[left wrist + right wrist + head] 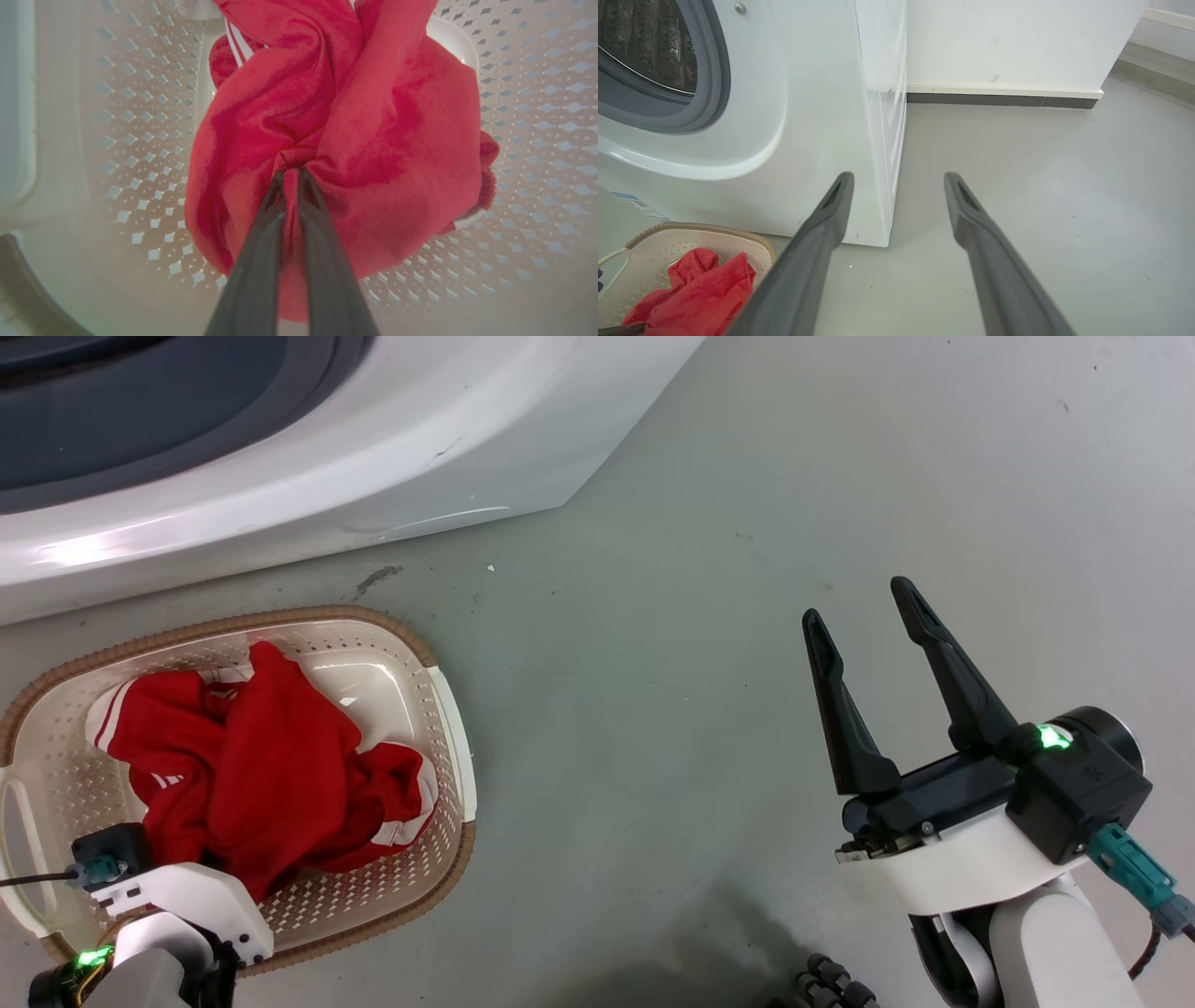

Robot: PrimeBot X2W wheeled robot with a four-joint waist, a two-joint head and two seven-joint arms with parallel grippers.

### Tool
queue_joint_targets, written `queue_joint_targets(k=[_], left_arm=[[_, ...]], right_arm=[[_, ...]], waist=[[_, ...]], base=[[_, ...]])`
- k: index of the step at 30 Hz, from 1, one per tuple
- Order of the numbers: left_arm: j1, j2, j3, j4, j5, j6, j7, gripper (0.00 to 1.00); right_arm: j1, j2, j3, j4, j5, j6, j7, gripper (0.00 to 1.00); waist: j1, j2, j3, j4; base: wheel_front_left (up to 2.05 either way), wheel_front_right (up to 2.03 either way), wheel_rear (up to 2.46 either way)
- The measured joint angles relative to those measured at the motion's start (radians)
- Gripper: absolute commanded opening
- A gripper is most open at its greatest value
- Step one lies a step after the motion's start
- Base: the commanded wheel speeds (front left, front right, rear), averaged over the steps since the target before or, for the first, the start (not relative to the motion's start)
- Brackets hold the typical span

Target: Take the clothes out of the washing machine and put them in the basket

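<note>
- Left wrist view is showing the left gripper pinching a fold of the clothes, fingers nearly together, with the bundle lying inside the basket, seemingly ready for release.
- Right gripper is hovering over the floor, fingers spread wide, holding nothing.
- Washing machine is standing just beyond the basket; nothing seems to be blocking a withdrawal.

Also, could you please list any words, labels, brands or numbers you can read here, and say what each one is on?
No text is readable.
Sticker low on the washing machine: print too blurred to read.
Small mark on the right end effector's housing: too small.
</note>
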Motion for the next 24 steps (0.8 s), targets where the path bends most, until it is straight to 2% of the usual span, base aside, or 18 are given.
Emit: queue_joint_targets(k=[5, 6, 7, 9, 16, 24], left_arm=[[-0.022, -0.007, -0.004, 0.042, -0.006, -0.032, 0.000, 0.00], [-0.025, -0.010, -0.006, 0.047, -0.006, -0.044, 0.004, 0.04], [-0.028, -0.012, -0.012, 0.052, -0.004, -0.050, 0.012, 0.22], [-0.030, -0.016, -0.015, 0.060, -0.003, -0.052, 0.010, 1.00], [-0.026, -0.044, -0.021, 0.077, -0.007, -0.072, 0.007, 1.00], [0.018, -0.088, -0.024, 0.083, -0.013, -0.087, -0.015, 1.00]], right_arm=[[-0.001, 0.000, 0.002, 0.010, 0.000, 0.000, 0.000, 1.00], [-0.001, 0.000, 0.002, 0.012, 0.000, 0.000, -0.001, 1.00], [-0.002, 0.000, 0.002, 0.014, 0.000, 0.000, -0.001, 1.00], [-0.002, 0.000, 0.003, 0.019, 0.000, 0.000, 0.000, 1.00], [0.000, 0.000, -0.009, 0.031, -0.014, 0.000, 0.012, 1.00], [0.039, 0.000, -0.016, 0.039, -0.017, 0.000, 0.041, 1.00]], waist=[[0.0000, 0.0000, -0.006, -0.004], [0.0000, 0.0000, -0.010, -0.004], [0.0000, 0.0000, -0.015, -0.004], [0.0000, 0.0000, -0.029, -0.004], [-0.0001, 0.0000, -0.104, -0.001], [-0.0001, 0.0000, -0.242, 0.017]], base=[[0.00, 0.00, 0.00], [0.00, 0.00, 0.00], [0.00, 0.00, 0.00], [0.00, 0.00, 0.00], [0.00, 0.00, 0.00], [0.00, 0.00, 0.00]])
